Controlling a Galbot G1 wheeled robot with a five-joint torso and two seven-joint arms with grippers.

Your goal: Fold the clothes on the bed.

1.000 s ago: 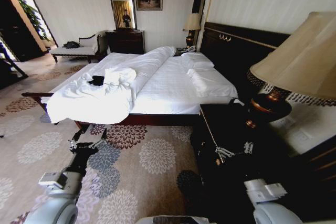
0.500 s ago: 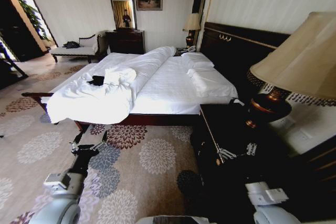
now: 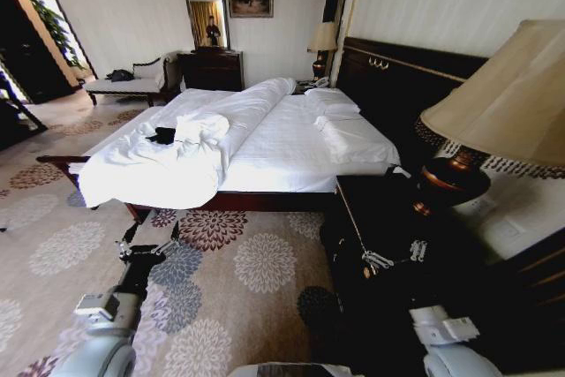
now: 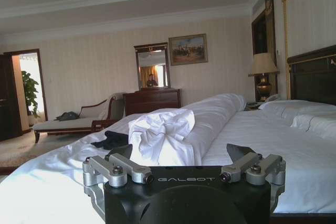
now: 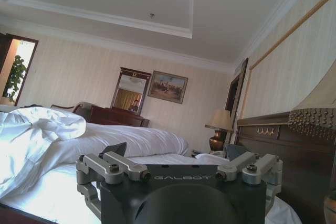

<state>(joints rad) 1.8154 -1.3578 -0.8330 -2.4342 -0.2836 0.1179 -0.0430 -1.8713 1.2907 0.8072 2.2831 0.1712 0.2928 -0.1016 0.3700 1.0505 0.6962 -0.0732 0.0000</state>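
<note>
The clothes [image 3: 161, 136] are a small black bundle on the white duvet near the foot of the bed [image 3: 282, 143], beside a bunched white fold. In the left wrist view the clothes [image 4: 109, 140] lie on the bed [image 4: 294, 150] beyond my open left gripper [image 4: 178, 153], well apart from it. In the head view my left gripper [image 3: 148, 234] hangs over the carpet, short of the bed's near side. My right gripper [image 3: 393, 256] is in front of the dark nightstand, and the right wrist view shows the right gripper [image 5: 176, 149] open and holding nothing.
A dark nightstand [image 3: 380, 209] with a large shaded lamp [image 3: 508, 103] stands close on my right. A rolled duvet [image 3: 252, 103] runs down the bed. A chaise [image 3: 124, 86] and a dresser with mirror [image 3: 212, 68] stand by the far wall. Patterned carpet [image 3: 238, 271] lies before me.
My left arm has shifted only slightly, sinking a little. The bed and the clothes lie as before.
</note>
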